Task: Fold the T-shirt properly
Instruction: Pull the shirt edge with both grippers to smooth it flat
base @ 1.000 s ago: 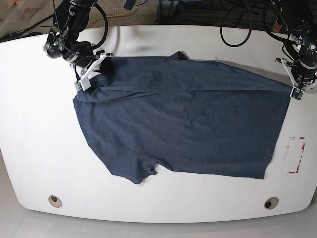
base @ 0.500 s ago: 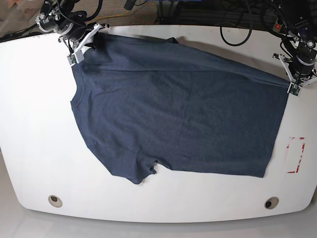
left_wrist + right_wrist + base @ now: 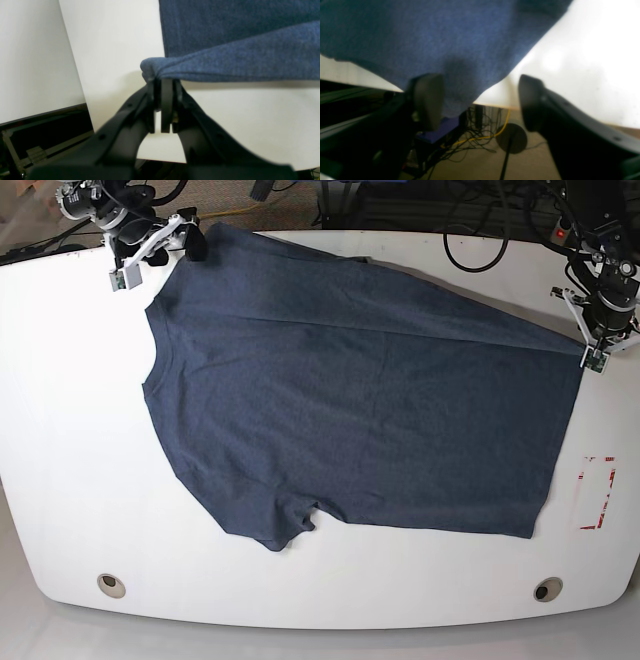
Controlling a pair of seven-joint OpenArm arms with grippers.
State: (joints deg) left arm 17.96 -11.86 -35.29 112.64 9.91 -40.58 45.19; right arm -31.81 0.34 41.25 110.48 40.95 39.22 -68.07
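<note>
Base view shows the dark navy-blue heathered T-shirt (image 3: 360, 400) spread over the white rounded table (image 3: 70, 430). Left gripper (image 3: 162, 85) is pinched tight on its corner; right gripper (image 3: 480, 102) is spread wide, seemingly holding nothing.

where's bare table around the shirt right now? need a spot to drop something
Bare white table: the wide strip left of the T-shirt, and the front edge below its hem. On the right, a narrow strip holds a red-marked rectangle. The back corners are crowded: right gripper, open, and left gripper, pinching cloth.
</note>
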